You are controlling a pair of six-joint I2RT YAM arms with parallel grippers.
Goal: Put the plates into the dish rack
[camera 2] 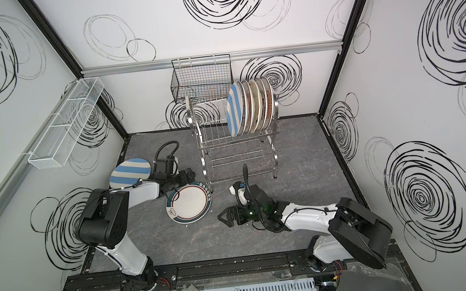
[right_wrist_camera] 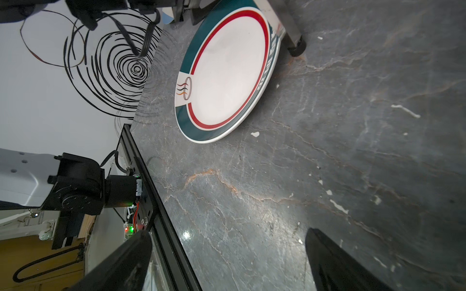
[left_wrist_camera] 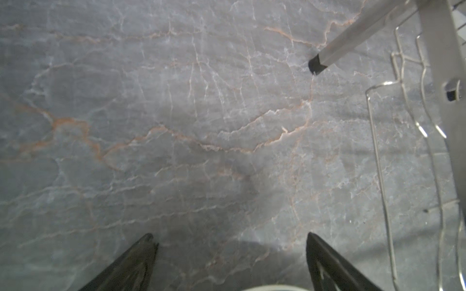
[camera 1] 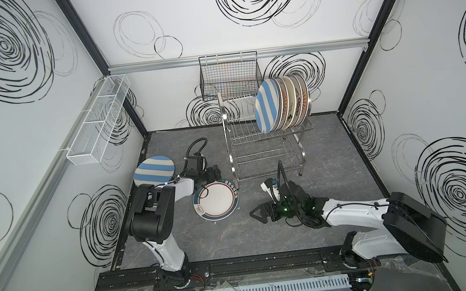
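While several plates [camera 1: 289, 102] stood on edge at one end of the dish rack's [camera 1: 269, 136] upper tier, two lay out on the table [camera 1: 330, 156]. A green-rimmed plate [camera 1: 215, 202] sat by the rack's near foot, though I could not tell if it touched. A striped plate [camera 1: 154, 170] lay farther left, behind the left arm. The left gripper [left_wrist_camera: 230, 236] hovered over the green-rimmed plate's far rim, jaws apart and holding nothing. The right gripper [right_wrist_camera: 230, 241], jaws spread wide and empty, faced that plate from nearby.

Glazed ceramic on the smooth marble-patterned top would likely skate under a sideways nudge. The thin round rim lay low and gave a finger little to catch. A shove might knock it against the steel leg and chip it; small white flecks [right_wrist_camera: 254, 134] dotted the table. The rack's slim wires would demand a square entry.
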